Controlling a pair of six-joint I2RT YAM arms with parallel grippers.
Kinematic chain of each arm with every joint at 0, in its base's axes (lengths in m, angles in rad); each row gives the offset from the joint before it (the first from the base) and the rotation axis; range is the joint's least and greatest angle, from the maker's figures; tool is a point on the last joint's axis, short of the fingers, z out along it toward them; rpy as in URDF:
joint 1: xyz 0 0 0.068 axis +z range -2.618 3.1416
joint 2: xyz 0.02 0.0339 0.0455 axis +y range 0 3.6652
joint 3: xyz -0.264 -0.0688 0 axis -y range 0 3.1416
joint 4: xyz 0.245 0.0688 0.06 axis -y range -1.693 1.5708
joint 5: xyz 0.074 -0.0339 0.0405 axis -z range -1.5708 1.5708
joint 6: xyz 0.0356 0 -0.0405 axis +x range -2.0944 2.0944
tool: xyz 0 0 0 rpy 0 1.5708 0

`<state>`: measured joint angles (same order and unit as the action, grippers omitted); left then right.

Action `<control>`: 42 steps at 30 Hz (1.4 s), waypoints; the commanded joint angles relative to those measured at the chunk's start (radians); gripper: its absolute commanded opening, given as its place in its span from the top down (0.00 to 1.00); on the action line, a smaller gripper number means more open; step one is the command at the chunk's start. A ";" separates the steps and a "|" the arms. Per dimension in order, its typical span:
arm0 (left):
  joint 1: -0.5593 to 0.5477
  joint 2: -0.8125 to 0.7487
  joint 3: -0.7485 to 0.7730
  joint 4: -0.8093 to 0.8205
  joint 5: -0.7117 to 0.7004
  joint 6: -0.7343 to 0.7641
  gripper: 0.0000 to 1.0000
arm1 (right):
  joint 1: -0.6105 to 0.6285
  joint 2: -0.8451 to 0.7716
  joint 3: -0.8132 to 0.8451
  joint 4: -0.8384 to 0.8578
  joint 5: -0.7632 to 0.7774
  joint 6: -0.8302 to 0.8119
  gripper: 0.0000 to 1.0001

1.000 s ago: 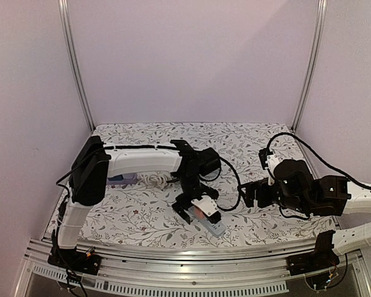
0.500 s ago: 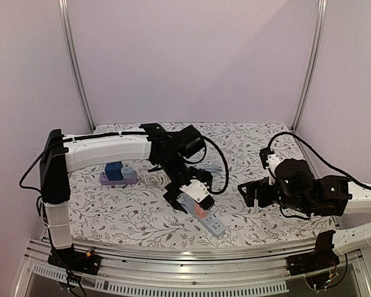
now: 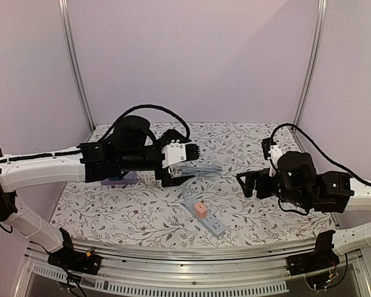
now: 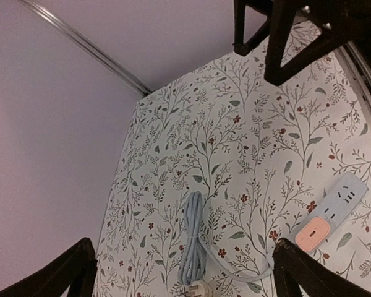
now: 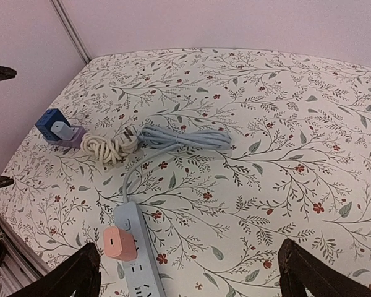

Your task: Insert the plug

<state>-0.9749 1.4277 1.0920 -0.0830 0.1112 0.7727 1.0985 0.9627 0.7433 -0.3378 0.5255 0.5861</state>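
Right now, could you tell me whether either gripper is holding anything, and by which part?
Nothing is held. The left gripper and right gripper are both open and empty; the pink plug sits in the power strip.

- Robotics lab test booth, by the look of it
- Plain pale walls (image 3: 191, 55), bare metal posts (image 3: 76, 62)
- Metal rail (image 3: 185, 253) edging the flower-print table (image 3: 130, 213)
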 commanded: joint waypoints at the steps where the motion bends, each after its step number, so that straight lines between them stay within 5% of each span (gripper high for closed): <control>1: 0.000 -0.060 -0.038 0.197 -0.204 -0.345 0.01 | -0.003 0.023 0.027 0.047 0.051 0.005 0.01; 3: 0.020 -0.067 -0.025 0.205 -0.408 -0.541 0.01 | -0.003 0.037 0.022 0.057 0.092 0.018 0.01; 5: 0.080 -0.061 -0.028 0.204 -0.469 -0.631 0.01 | -0.001 0.046 0.019 0.071 0.112 0.028 0.01; 9: 0.140 -0.066 -0.121 0.304 -0.458 -0.686 0.01 | -0.002 0.059 0.002 0.127 0.118 0.016 0.01; 15: 0.278 -0.071 -0.175 0.249 -0.470 -1.001 0.01 | -0.001 0.107 -0.016 0.197 0.161 0.040 0.01; 20: 0.275 -0.172 -0.277 0.156 -0.623 -1.075 0.00 | -0.002 0.162 -0.013 0.216 0.195 0.058 0.01; 28: 0.263 -0.469 -0.489 0.008 -0.673 -1.196 0.01 | -0.004 0.224 -0.100 0.364 0.178 -0.003 0.01; 42: 0.242 -0.948 -0.653 -0.268 -0.838 -1.295 0.00 | -0.208 -0.068 -0.288 0.413 -0.121 0.074 0.01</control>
<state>-0.7219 0.5488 0.4637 -0.2504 -0.6571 -0.4843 0.9287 0.9630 0.4934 0.0418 0.5240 0.6315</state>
